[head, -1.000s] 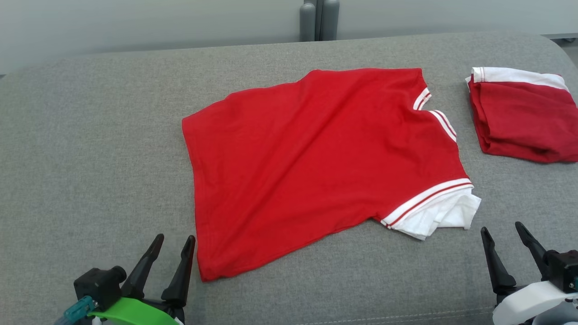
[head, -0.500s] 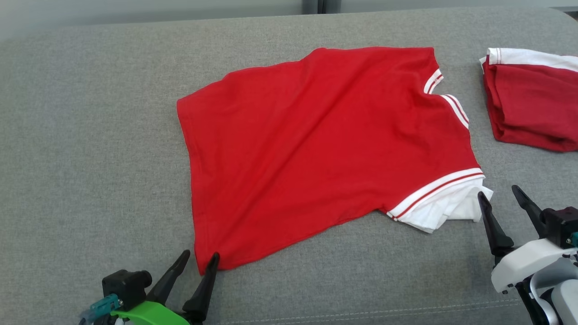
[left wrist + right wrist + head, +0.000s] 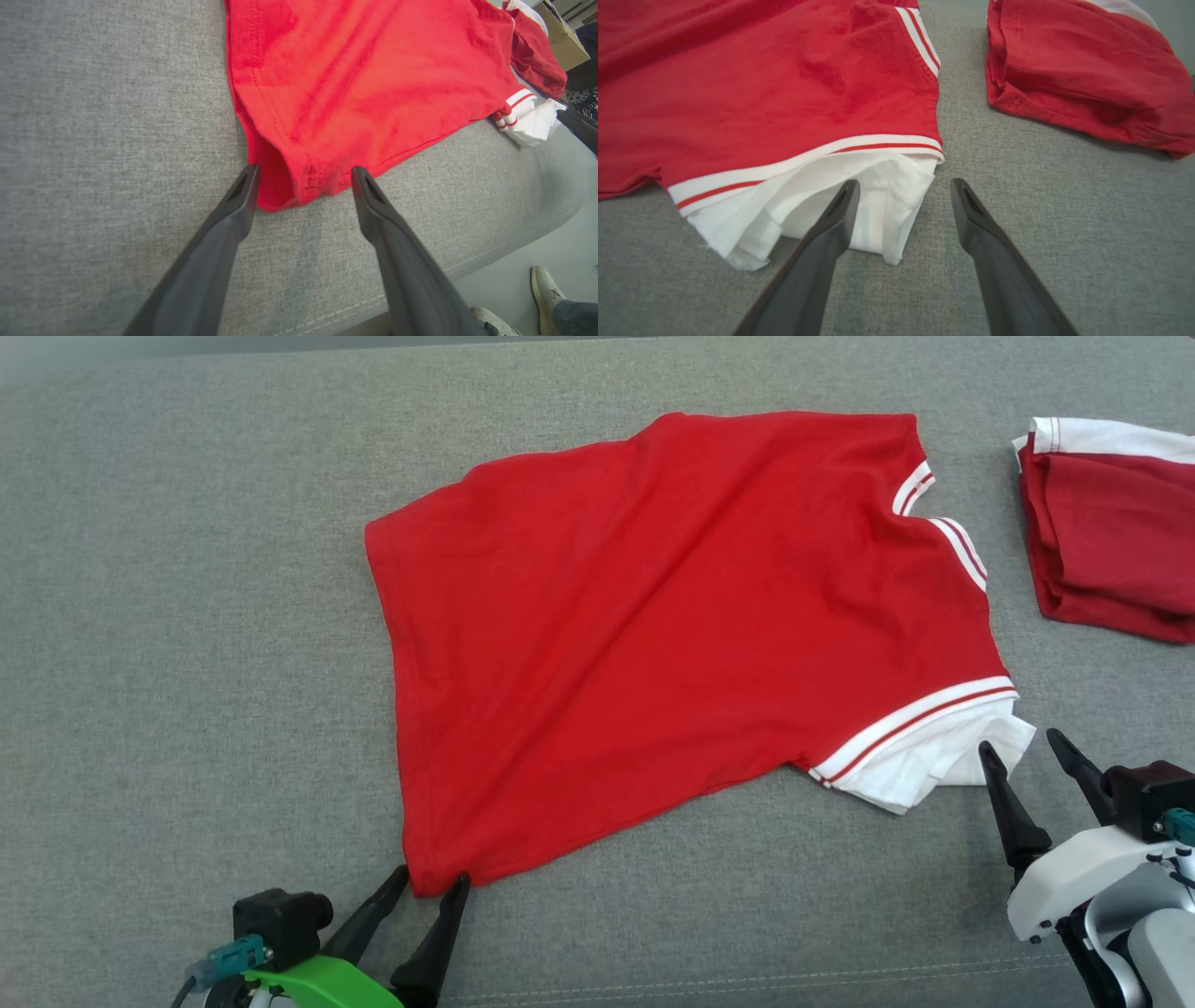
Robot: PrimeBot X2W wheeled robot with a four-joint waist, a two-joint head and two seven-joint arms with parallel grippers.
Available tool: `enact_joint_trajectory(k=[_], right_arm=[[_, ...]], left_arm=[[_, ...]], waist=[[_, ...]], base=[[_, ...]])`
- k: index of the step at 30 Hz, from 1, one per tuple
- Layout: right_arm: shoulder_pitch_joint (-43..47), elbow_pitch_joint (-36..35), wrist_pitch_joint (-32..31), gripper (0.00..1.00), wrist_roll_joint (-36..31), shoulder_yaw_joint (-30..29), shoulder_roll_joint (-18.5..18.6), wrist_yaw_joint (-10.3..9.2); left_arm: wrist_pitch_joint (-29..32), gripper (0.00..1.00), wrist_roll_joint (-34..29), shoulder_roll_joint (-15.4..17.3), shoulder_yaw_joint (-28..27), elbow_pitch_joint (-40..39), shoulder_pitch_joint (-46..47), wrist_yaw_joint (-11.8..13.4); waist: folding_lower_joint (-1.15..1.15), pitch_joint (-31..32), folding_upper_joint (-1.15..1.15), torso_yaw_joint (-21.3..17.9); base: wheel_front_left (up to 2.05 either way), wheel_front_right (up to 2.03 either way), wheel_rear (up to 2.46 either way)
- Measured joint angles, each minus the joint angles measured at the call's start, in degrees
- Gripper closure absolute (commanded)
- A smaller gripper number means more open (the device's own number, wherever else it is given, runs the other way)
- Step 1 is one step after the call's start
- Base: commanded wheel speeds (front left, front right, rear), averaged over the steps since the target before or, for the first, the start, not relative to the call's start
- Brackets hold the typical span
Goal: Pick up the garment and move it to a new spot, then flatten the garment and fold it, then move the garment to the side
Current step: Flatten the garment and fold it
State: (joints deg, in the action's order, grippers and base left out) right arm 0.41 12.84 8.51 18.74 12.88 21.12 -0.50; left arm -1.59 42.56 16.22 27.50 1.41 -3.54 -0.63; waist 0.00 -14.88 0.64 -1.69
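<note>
A red garment (image 3: 672, 635) lies spread out, mostly flat, in the middle of the grey fabric surface (image 3: 187, 616), with its white-striped collar to the far right and a white-trimmed sleeve at the near right. A second red garment (image 3: 1111, 532), folded, sits apart from it at the far right.

The left tool (image 3: 432, 875) stands wide open at the garment's near-left corner. The left wrist view brings that corner close. The stitched hem bulges up slightly between the two spread fingers (image 3: 233, 210), and nothing is gripped. Past the surface's near edge that view also takes in the floor, a person's shoe (image 3: 544, 289) and a cardboard box (image 3: 563, 35) farther off.

The right tool (image 3: 1018, 740) is also wide open and holds nothing. It sits just beside the white fabric (image 3: 822, 205) that pokes out under the striped sleeve band. In the right wrist view one finger overlaps that white layer and the other is over bare grey. Whether either touches the cloth cannot be told.
</note>
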Motion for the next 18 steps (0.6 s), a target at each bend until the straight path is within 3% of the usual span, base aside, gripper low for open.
enact_joint_trajectory(k=[2,5,15,18], right_arm=[[-0.3,0.6,0.0,0.0,0.0,0.1,-0.2,0.29],[-0.4,1.6,0.0,0.0,0.1,0.3,-0.6,0.59],[-2.6,4.7,0.0,0.0,0.7,1.0,-1.6,1.53],[-3.0,5.7,0.1,0.0,1.0,1.2,-2.1,1.77]], left_arm=[[0.4,0.07,0.1,0.0,0.1,-0.2,0.0,0.0],[1.2,0.3,0.1,0.2,0.2,-0.4,0.0,0.2],[2.1,0.51,0.6,0.7,0.3,-1.8,0.0,0.6],[2.6,0.51,0.6,0.7,0.3,-2.0,0.0,0.6]], waist=[[0.0,-0.1,0.0,0.0],[0.0,-0.2,0.0,0.0],[0.0,-0.4,0.0,0.0],[0.0,-0.5,0.0,0.1]], base=[[0.0,0.0,0.0],[0.0,0.0,0.0],[0.0,0.0,0.0],[0.0,0.0,0.0]])
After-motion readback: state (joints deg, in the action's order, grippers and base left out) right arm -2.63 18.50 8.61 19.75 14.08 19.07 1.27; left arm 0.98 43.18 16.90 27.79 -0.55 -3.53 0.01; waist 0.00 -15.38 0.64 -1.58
